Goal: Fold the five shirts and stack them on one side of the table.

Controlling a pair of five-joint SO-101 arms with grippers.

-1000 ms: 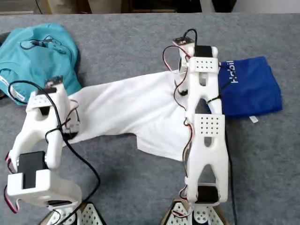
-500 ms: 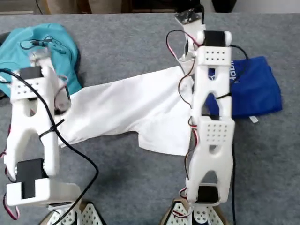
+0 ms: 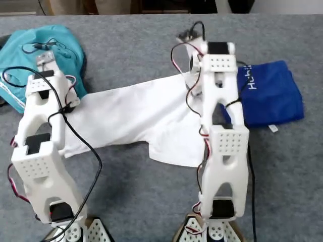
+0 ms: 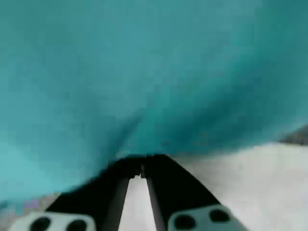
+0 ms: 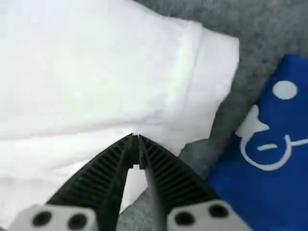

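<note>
L end effector (image 4: 142, 169) and R end effector (image 5: 134, 140) each shut, at opp. ends of white shirt. Rec.: lay cloth flat before folding.

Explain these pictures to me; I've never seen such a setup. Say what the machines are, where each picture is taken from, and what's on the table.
These are two small white robot arms, the left arm and the right arm, each ending in a gripper with two black fingers. One picture looks down on the grey table; the other two come from cameras on the arms' wrists. On the table lie a white shirt spread in the middle, a crumpled teal shirt far left and a folded blue shirt on the right. The left gripper is shut where teal meets white; the right gripper is shut at the white shirt's edge. Whether either pinches cloth, I cannot tell.
</note>
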